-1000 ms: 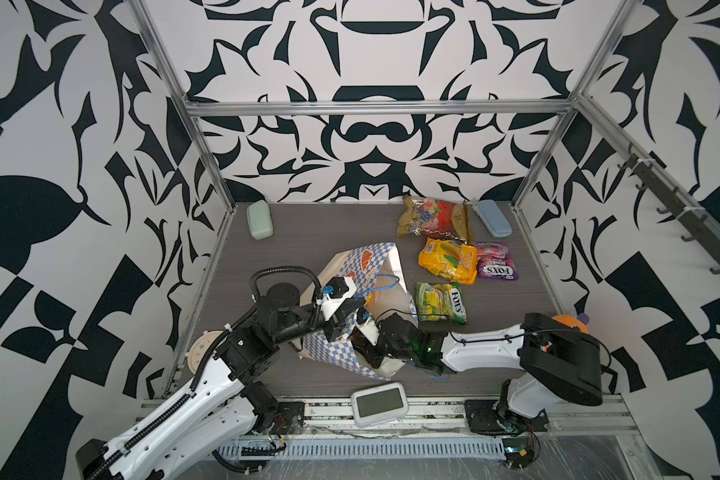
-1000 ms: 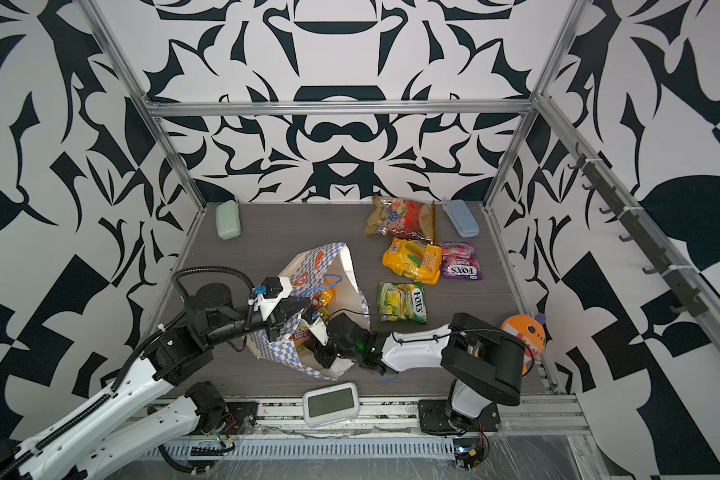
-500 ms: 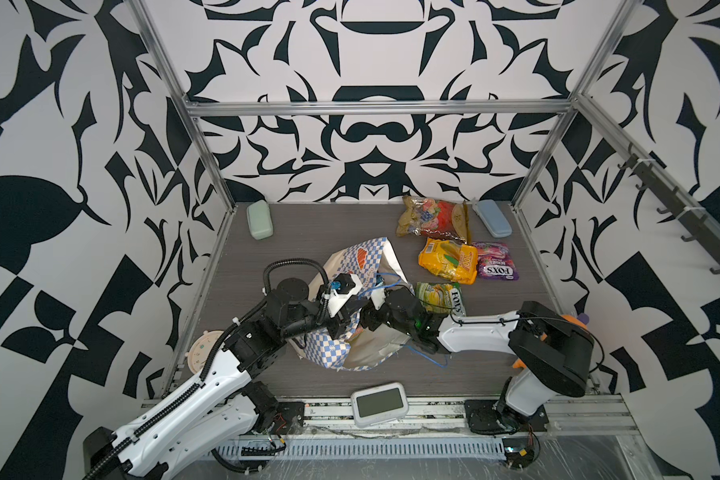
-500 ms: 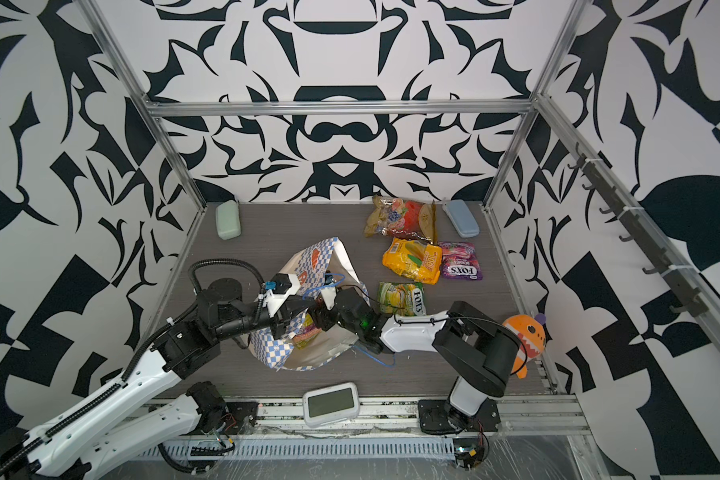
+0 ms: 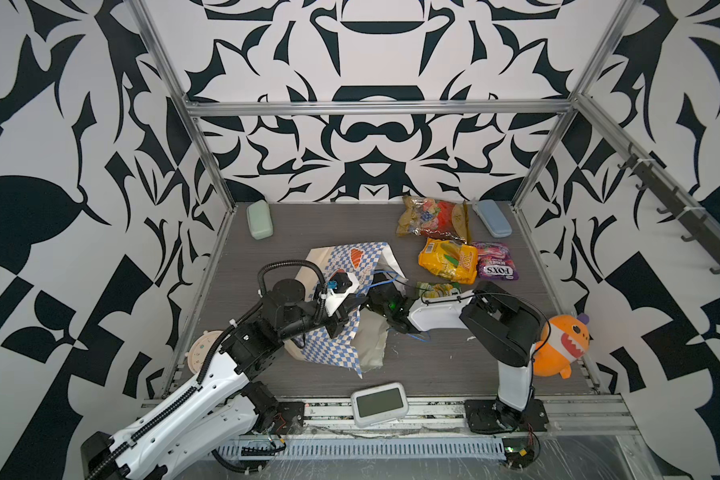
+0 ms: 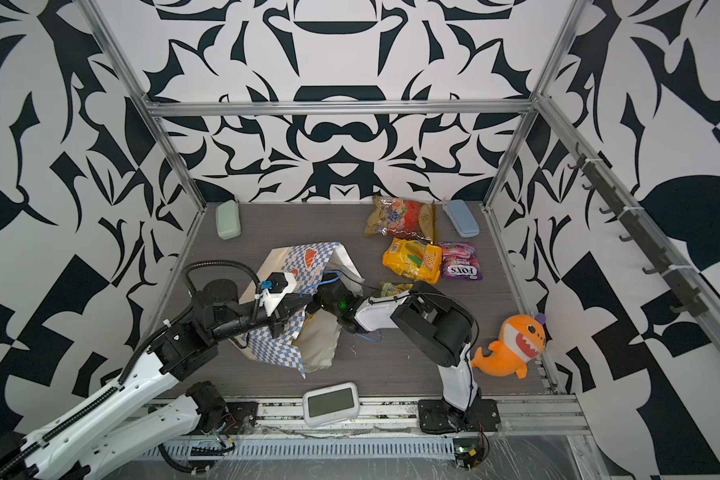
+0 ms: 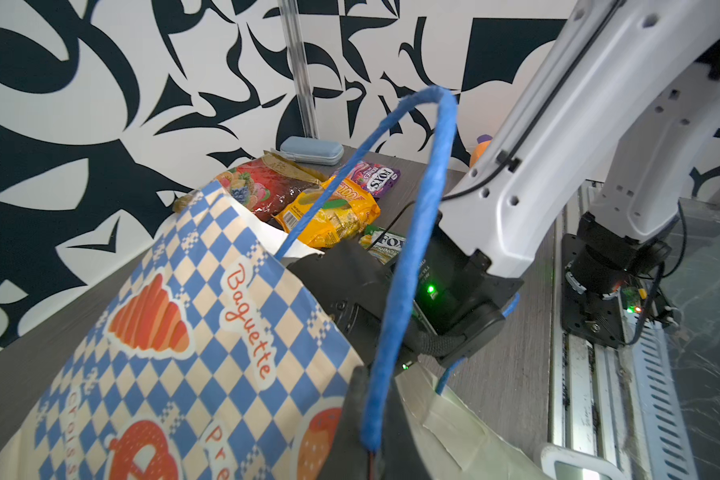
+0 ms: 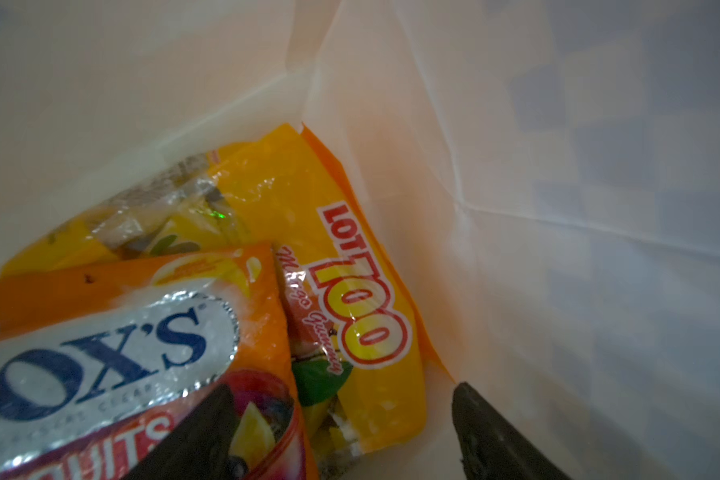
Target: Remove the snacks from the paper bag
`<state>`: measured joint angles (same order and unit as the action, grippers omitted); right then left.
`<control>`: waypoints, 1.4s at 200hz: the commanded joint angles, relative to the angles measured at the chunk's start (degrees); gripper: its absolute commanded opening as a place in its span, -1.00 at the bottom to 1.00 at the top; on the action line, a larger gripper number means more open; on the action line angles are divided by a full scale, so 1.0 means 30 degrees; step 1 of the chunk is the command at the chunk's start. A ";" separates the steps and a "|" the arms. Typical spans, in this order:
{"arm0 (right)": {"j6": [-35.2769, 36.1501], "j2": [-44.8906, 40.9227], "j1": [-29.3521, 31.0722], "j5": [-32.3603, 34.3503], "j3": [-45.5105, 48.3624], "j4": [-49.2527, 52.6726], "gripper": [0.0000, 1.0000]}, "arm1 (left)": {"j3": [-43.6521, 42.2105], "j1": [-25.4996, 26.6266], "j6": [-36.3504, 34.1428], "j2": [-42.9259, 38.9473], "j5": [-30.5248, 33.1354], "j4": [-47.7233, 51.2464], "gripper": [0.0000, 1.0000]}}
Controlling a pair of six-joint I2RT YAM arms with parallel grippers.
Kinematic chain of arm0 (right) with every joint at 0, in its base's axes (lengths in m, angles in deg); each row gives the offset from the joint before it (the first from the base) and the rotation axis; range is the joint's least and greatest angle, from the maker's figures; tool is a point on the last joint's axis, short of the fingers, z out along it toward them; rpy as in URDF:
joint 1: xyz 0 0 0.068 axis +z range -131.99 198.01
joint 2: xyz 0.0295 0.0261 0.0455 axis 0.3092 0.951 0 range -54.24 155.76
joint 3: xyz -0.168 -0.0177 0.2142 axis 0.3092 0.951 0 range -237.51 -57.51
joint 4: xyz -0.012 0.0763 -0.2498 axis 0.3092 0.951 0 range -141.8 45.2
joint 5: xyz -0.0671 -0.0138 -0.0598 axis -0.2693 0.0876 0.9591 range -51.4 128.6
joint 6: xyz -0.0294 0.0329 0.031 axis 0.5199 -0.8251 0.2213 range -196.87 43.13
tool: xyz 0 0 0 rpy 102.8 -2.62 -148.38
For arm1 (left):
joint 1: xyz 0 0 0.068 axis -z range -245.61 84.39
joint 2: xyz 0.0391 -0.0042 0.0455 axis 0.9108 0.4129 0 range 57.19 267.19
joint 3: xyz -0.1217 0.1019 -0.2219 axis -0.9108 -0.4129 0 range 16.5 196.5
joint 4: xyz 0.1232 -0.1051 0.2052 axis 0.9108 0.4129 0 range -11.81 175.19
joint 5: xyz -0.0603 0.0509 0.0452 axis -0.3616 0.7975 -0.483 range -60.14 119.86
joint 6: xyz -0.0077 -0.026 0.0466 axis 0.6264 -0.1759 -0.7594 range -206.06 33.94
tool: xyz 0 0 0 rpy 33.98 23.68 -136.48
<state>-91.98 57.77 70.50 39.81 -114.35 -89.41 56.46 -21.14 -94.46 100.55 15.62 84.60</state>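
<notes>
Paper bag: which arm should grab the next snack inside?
Right. Right gripper is open inside the paper bag over the orange FOX'S packet; left gripper is shut on its blue handle.

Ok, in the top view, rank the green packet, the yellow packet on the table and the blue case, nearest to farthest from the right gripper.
1. green packet, beside the bag.
2. yellow packet, farther back.
3. blue case, back right corner.

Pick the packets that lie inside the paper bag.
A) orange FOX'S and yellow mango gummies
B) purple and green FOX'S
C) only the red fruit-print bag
A: the right wrist view shows the orange FOX'S packet overlapping the yellow mango gummy bag inside the white-lined paper bag.
</notes>
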 commanded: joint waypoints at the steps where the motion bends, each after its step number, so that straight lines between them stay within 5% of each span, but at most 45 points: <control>1: -0.0512 0.0660 -0.0052 -0.1030 -0.0148 -0.1801 0.63 | -0.0620 0.0001 -0.0026 -0.0640 0.0456 -0.0761 -1.00; 46: -0.1946 0.2621 -0.0006 -0.3325 -0.1356 -0.3248 0.25 | -0.1755 0.0002 -0.0075 -0.1522 0.1885 -0.2904 -1.00; 78: -0.3101 0.3666 -0.0038 -0.4388 -0.2363 -0.4045 -0.37 | -0.2107 0.0002 -0.0114 -0.1663 0.2222 -0.3687 -1.00; 93: -0.3565 0.4040 -0.0134 -0.4638 -0.2823 -0.4135 -0.90 | -0.2202 0.0002 -0.0195 -0.1740 0.2430 -0.3778 -1.00; 102: -0.3678 0.4117 -0.0164 -0.4468 -0.2686 -0.4696 -0.99 | -0.2283 0.0001 -0.0217 -0.1874 0.2541 -0.3779 -1.00; 218: -0.3399 -0.1161 -0.0783 -0.6522 0.3030 -0.6007 -1.00 | -0.3785 -0.0097 -0.0335 -0.2661 0.4182 -0.4511 -1.00; 280: -0.2777 -0.3959 -0.0769 -0.4995 0.4918 -0.4447 -0.97 | -0.3682 -0.0116 -0.0313 -0.2742 0.4061 -0.4171 -1.00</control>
<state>-102.67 49.24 68.18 22.44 -99.09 -104.40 45.95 -21.30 -95.33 92.83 27.95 72.87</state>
